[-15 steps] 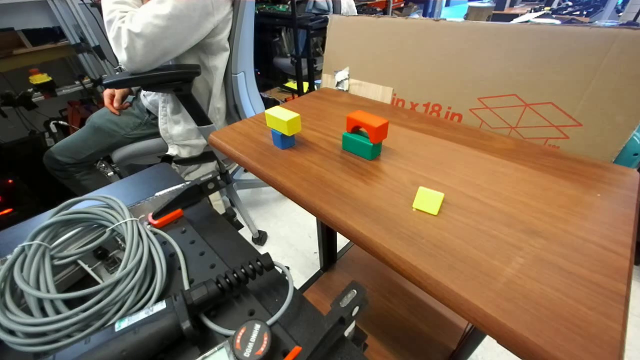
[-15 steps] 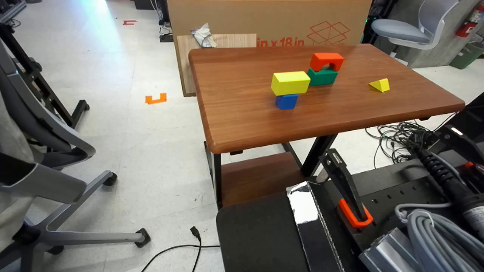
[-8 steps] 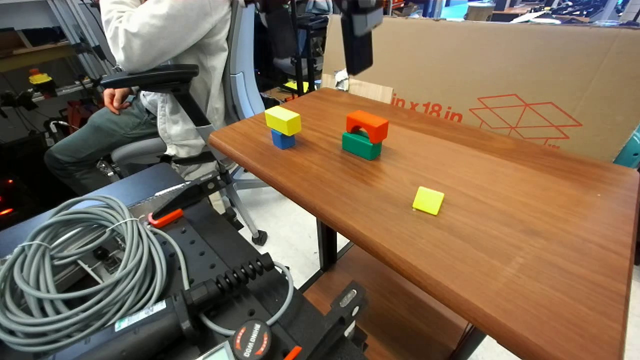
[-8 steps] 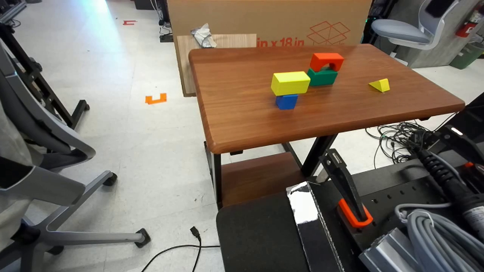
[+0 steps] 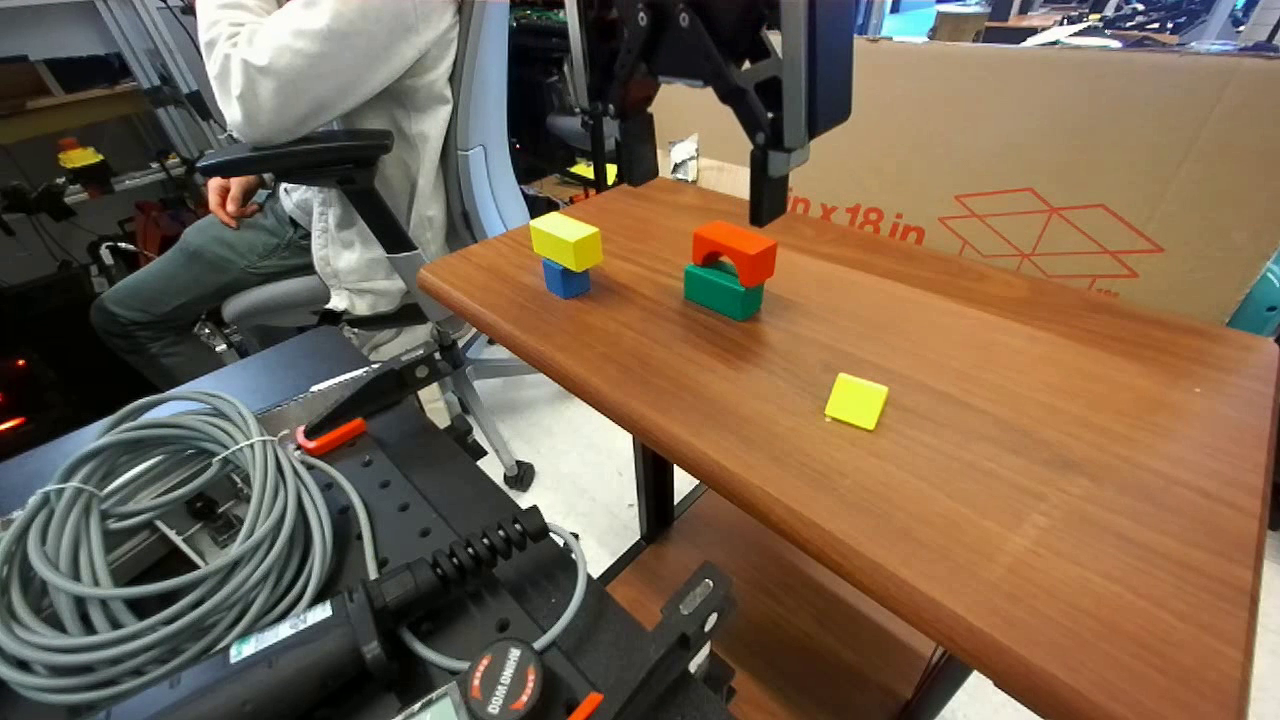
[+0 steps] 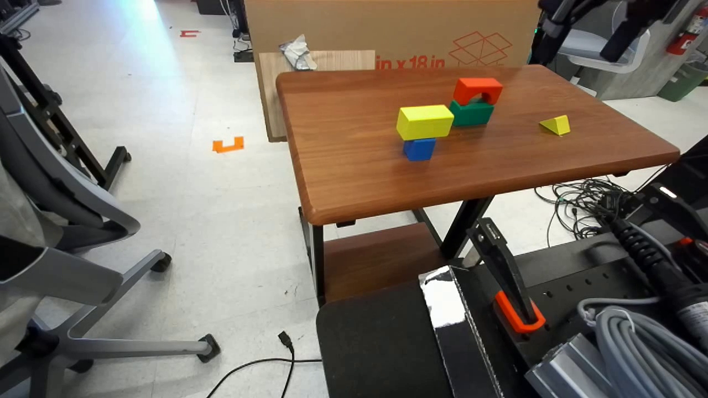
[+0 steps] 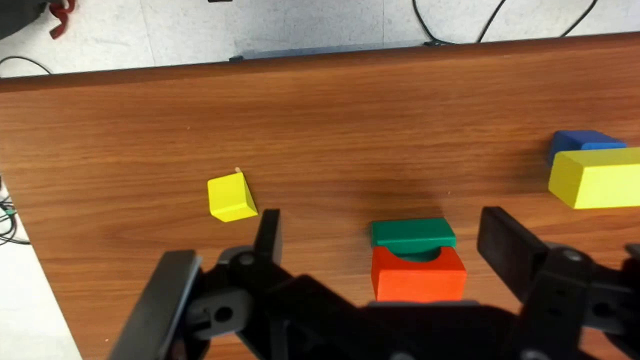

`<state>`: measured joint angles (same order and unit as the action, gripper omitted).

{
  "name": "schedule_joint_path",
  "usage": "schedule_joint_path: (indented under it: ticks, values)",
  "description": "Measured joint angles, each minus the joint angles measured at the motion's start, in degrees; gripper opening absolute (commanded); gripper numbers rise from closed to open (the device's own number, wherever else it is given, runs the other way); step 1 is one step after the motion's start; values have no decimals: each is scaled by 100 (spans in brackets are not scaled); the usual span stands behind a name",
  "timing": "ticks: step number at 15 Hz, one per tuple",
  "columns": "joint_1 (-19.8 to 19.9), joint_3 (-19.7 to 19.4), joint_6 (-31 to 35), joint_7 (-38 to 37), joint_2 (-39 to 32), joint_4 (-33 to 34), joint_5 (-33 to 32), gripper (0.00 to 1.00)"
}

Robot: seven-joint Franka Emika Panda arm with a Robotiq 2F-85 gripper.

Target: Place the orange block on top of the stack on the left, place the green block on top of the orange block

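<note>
The orange block (image 5: pixel 745 242) is an arch-shaped piece lying on top of the green block (image 5: pixel 720 292); both also show in an exterior view (image 6: pixel 479 85). The stack is a long yellow block (image 5: pixel 565 240) over a smaller blue cube (image 5: pixel 567 281), at the table's left end in both exterior views and at the right edge of the wrist view (image 7: pixel 605 180). My gripper (image 5: pixel 703 182) is open and empty, above and behind the orange block. In the wrist view the orange block (image 7: pixel 420 282) lies between the spread fingers, lower down and apart from them; its near part is hidden by the gripper.
A yellow wedge (image 5: pixel 857 402) lies on the brown table (image 5: pixel 1000 480), nearer the camera. A cardboard sheet (image 5: pixel 900 130) stands behind the table. A person sits in a chair beyond the table's left end. Coiled cable (image 5: pixel 180 540) lies on a black bench.
My gripper has come down into both exterior views from above and now hangs open over the table near the orange block. The blocks have not moved.
</note>
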<state>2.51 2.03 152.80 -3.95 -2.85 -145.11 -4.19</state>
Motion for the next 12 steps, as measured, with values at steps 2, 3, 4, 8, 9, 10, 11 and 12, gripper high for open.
schedule_joint_path:
  ticks: [2,3,4,8,9,10,11,12]
  values:
    - [-63,-1,-81,-124,-349,337,0,100]
    - [-104,-4,-134,-190,-510,502,0,100]
    - [-149,-9,-212,-259,-662,668,0,100]
    - [-311,-20,-694,-492,-1220,1348,0,100]
    - [-354,-32,-809,-573,-1347,1506,0,100]
    - [-394,-45,-917,-654,-1468,1658,0,100]
    - [-438,-63,-1018,-748,-1588,1811,0,100]
    - [-474,-75,-1110,-830,-1695,1951,0,100]
